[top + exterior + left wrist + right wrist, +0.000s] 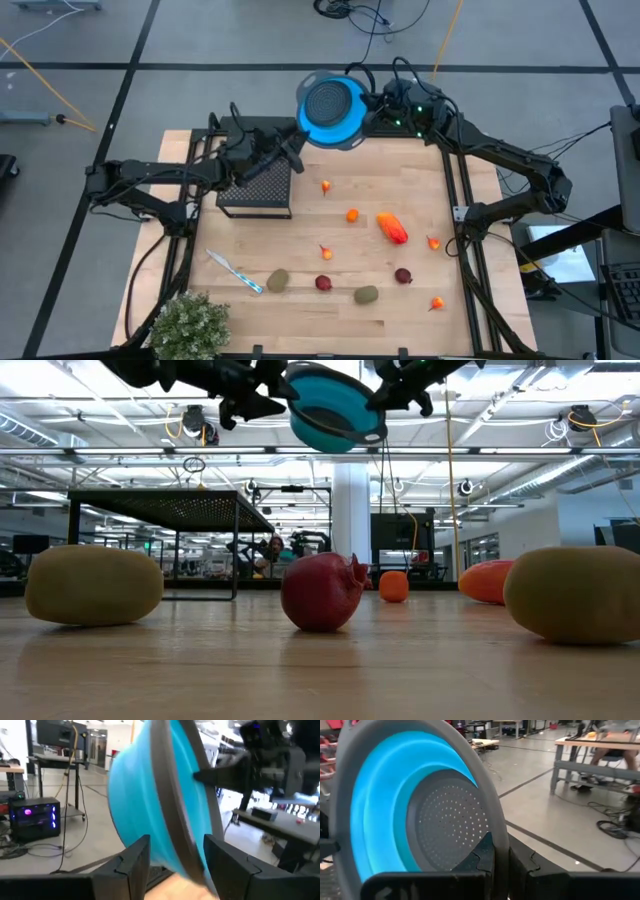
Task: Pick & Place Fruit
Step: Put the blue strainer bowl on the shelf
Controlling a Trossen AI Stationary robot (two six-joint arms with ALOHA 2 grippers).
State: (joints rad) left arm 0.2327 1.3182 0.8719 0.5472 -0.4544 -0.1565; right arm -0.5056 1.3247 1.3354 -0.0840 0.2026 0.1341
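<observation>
Right pincer (501, 870) clamped on blue collapsible strainer bowl w/ grey rim (333, 108), left pincer (172, 857) apart astride the rim: close left on the rim.

Bright white light comes from long lamps on the ceiling, seen in the low view, and the wooden table (330, 270) looks evenly lit from above with only small soft shadows under the fruit (392, 228). In the low view the close fruit (324, 592) looks big and a bit soft, while the room far behind looks clearer. The blue bowl (160, 800) is smeared and blurry in the left wrist view, and the floor behind the bowl (395, 805) looks fuzzy in the right wrist view.
</observation>
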